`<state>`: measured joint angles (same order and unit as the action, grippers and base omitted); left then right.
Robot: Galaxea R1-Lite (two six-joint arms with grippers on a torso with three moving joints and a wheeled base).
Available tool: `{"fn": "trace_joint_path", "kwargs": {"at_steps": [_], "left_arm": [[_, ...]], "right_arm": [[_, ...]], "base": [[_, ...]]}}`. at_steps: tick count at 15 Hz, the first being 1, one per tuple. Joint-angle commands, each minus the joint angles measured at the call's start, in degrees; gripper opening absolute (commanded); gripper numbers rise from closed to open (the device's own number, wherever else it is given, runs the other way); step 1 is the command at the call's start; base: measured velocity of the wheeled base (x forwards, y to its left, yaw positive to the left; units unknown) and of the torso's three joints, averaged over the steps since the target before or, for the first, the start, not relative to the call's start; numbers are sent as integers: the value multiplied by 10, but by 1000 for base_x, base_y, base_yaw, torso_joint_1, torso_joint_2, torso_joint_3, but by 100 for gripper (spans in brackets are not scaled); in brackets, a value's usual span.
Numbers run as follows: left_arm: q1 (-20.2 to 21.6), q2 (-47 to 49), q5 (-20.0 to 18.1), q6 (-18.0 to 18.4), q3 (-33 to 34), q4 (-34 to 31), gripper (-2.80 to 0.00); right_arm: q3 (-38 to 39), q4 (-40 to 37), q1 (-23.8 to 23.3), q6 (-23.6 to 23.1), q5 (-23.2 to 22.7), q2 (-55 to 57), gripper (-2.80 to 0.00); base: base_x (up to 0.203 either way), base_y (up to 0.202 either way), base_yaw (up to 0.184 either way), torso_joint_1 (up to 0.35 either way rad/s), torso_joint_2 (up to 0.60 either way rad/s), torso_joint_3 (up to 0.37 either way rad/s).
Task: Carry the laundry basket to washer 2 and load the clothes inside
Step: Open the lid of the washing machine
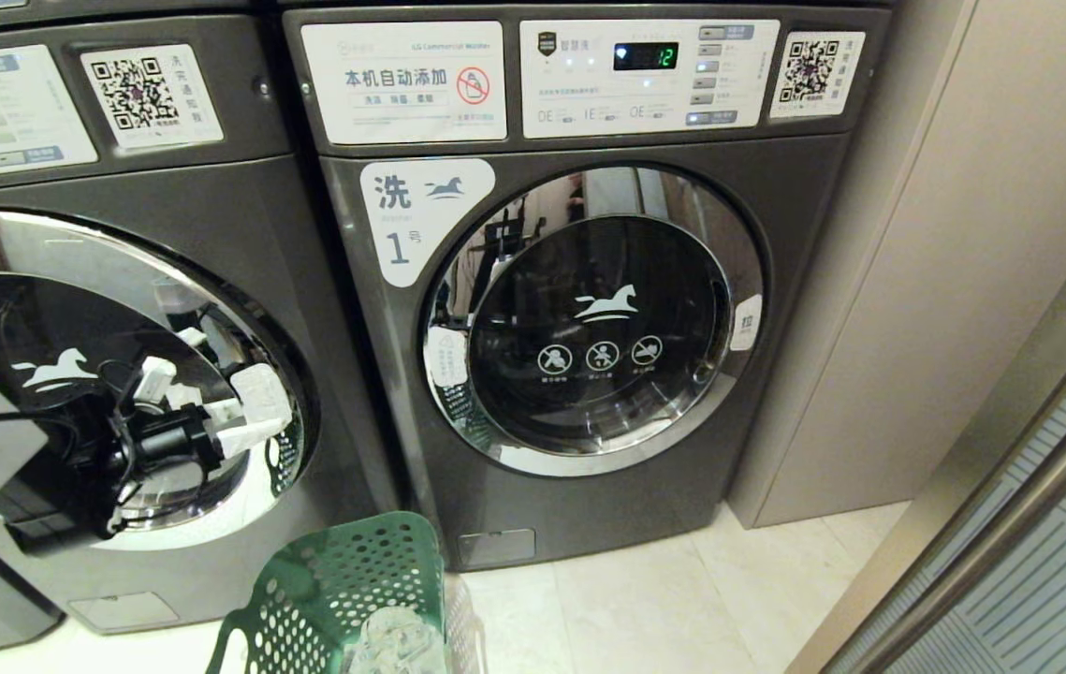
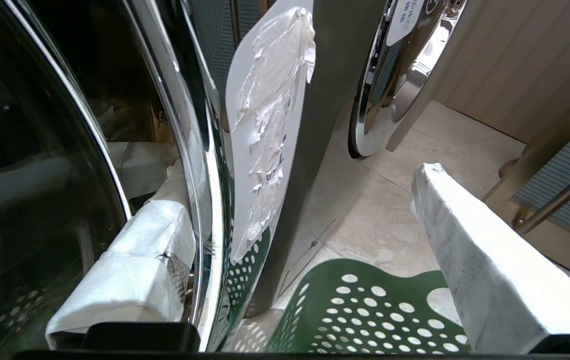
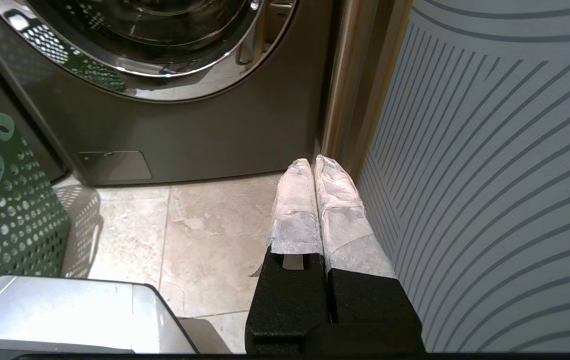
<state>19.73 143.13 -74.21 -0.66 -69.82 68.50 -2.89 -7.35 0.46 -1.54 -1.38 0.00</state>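
Note:
Washer 2 (image 1: 242, 234) is the dark grey machine on the left; its number label is out of view and its round door is shut. My left gripper (image 1: 261, 417) is open at the door's right rim. In the left wrist view (image 2: 300, 195) one white-wrapped finger (image 2: 134, 270) lies against the glass inside the chrome ring (image 2: 209, 175). The other finger (image 2: 485, 260) hangs out over the floor, and a peeling white sticker (image 2: 269, 125) sits between them. The green laundry basket (image 1: 345, 590) (image 2: 365, 310) stands on the floor below, holding the pale clothes (image 1: 397, 641). My right gripper (image 3: 312, 162) is shut and empty, parked low.
The like washer marked "1" (image 1: 589, 318) stands to the right, door shut. Right of it come a beige wall panel (image 1: 916, 281) and a striped glass partition (image 3: 490, 150) close beside the right gripper. Pale tiled floor (image 1: 635, 608) lies between basket and partition.

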Motion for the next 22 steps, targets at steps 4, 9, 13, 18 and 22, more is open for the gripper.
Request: {"fn": "trace_joint_path", "kwargs": {"at_steps": [4,9,13,18,22], "left_arm": [[57,-8,13,0,-2,-18,0],[115,-9,15,4,-3,-19,0],[141,-29,16,2,15,-20,0],[157,-132,14,1,119,-20,0],[187,-274,18,1,270,-21,0]], "right_arm": [[0,0,0,0,0,0,-280],[0,0,0,0,0,1,-280],[0,0,1,0,0,0,-280],[0,0,0,0,0,1,-280],[0,0,0,0,0,1,-280]], "base": [[0,0,0,0,0,0],[0,0,0,0,0,0],[0,0,0,0,0,0],[0,0,0,0,0,0],[0,0,0,0,0,0]]}}
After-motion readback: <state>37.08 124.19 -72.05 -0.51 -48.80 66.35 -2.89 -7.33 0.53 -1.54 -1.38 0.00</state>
